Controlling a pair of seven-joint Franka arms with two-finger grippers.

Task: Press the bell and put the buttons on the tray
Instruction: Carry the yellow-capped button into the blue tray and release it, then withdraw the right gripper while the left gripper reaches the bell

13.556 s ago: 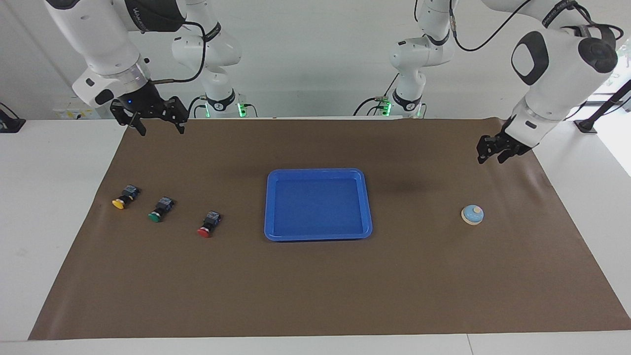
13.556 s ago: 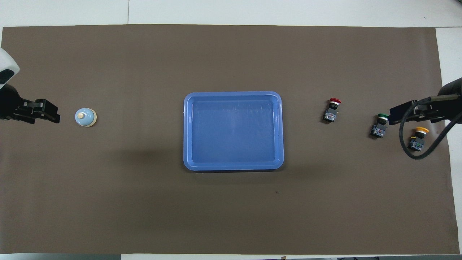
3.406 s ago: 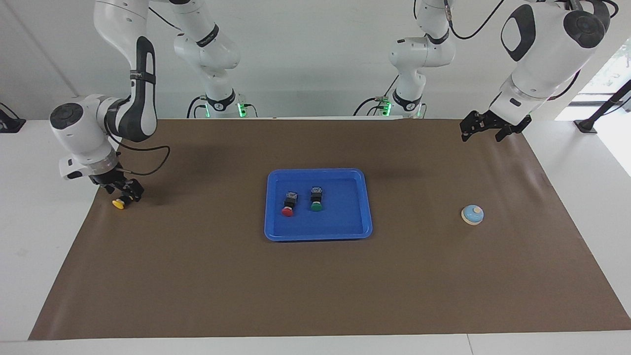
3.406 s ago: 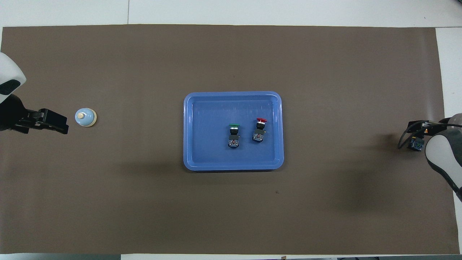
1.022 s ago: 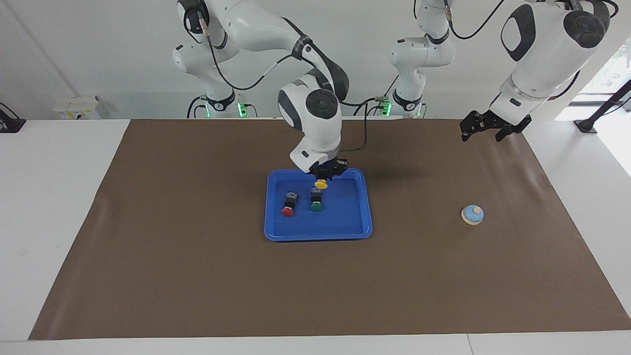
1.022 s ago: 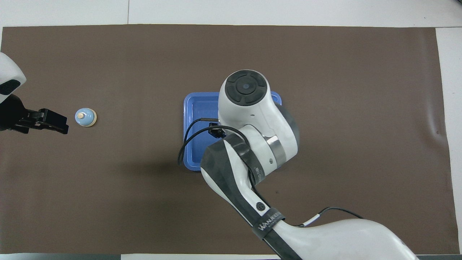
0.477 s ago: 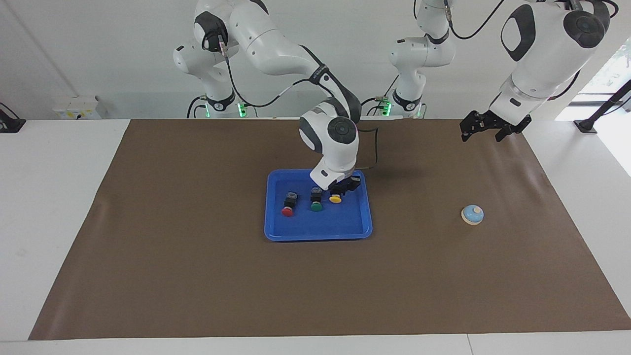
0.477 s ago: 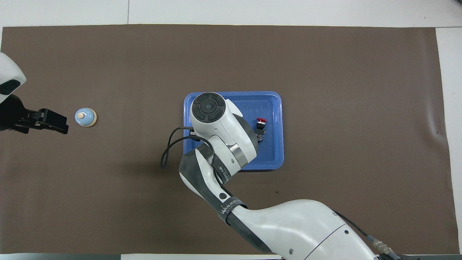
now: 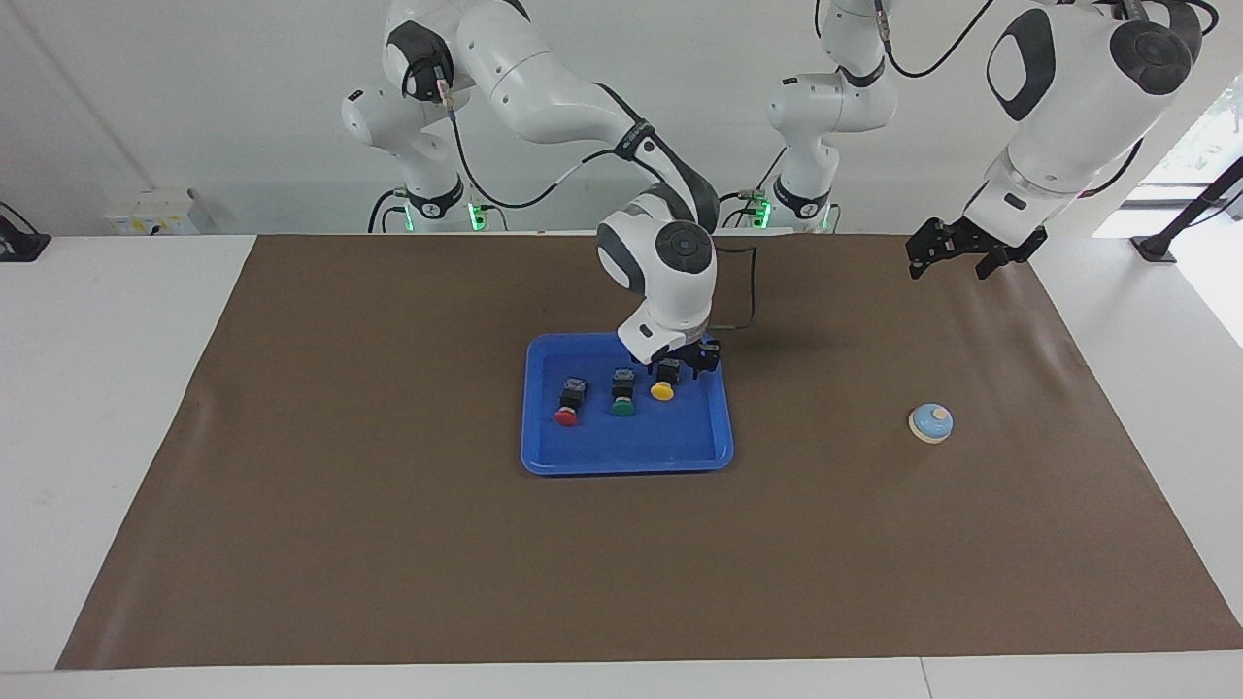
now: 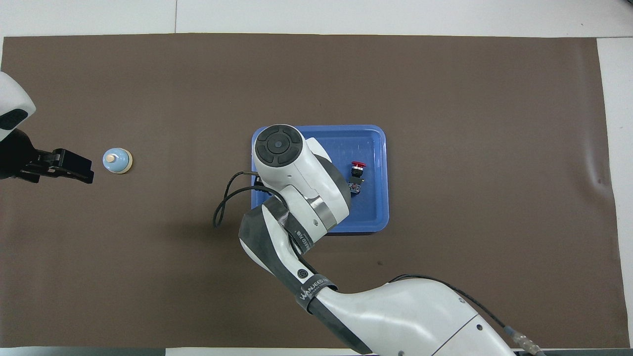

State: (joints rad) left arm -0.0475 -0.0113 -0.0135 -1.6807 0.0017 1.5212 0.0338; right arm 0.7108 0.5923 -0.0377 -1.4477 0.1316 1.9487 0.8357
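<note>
The blue tray (image 9: 621, 464) lies mid-mat and also shows in the overhead view (image 10: 381, 148). In it the red button (image 9: 566, 406), the green button (image 9: 622, 396) and the yellow button (image 9: 662, 389) lie side by side. My right gripper (image 9: 675, 366) is open just above the yellow button's body, which rests on the tray floor. In the overhead view the right arm hides all but the red button (image 10: 357, 170). The bell (image 9: 930, 422) (image 10: 117, 161) stands on the mat toward the left arm's end. My left gripper (image 9: 947, 257) (image 10: 74, 168) waits in the air over the mat, beside the bell.
A brown mat (image 9: 388, 544) covers the table, with white tabletop around it. The right arm's elbow and a loose black cable (image 9: 743, 291) hang over the tray edge nearest the robots.
The right gripper carried the yellow button from the right arm's end of the mat, set it in the tray beside the green one, opened and rose slightly. The left arm has risen slightly, moved a little sideways and opened its gripper wider.
</note>
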